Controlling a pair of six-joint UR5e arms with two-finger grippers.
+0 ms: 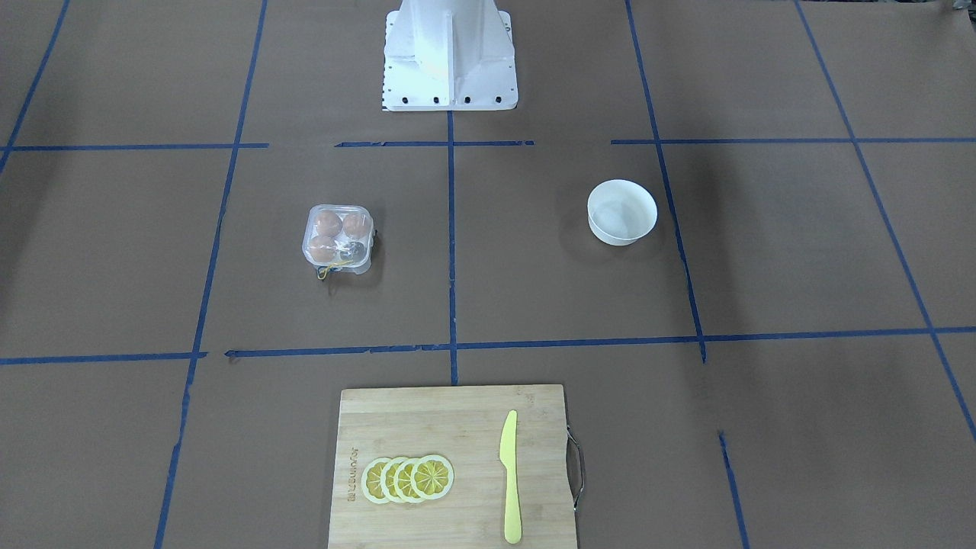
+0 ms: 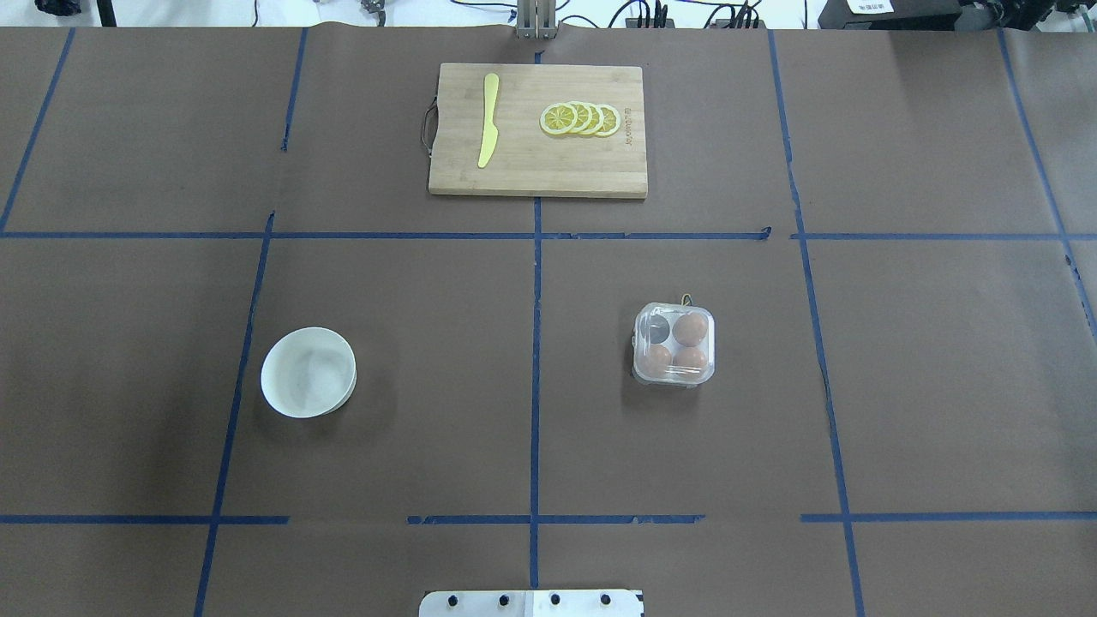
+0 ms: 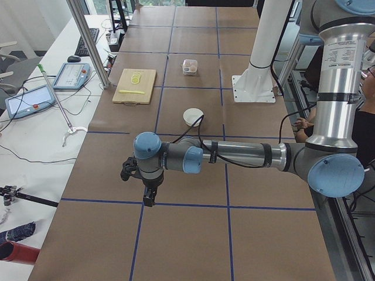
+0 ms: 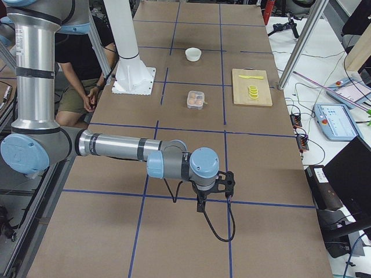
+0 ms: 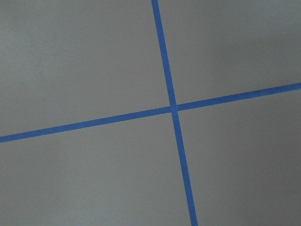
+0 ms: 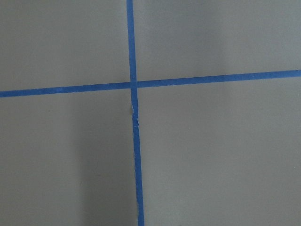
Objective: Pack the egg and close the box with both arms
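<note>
The clear box (image 2: 674,344) stands on the table's right half, its lid down over the cells. Three orange-brown eggs (image 2: 690,329) fill three cells; the fourth cell looks empty. It also shows in the front-facing view (image 1: 338,237) with yellow string at its edge. My left gripper (image 3: 149,196) shows only in the exterior left view, far from the box; it is open. My right gripper (image 4: 201,205) shows only in the exterior right view, also far away; it is open. Both wrist views show only brown paper and blue tape.
An empty white bowl (image 2: 308,372) stands on the left half. A wooden cutting board (image 2: 538,167) at the far edge carries a yellow knife (image 2: 488,131) and lemon slices (image 2: 580,119). The white robot base (image 1: 450,57) is at the near edge.
</note>
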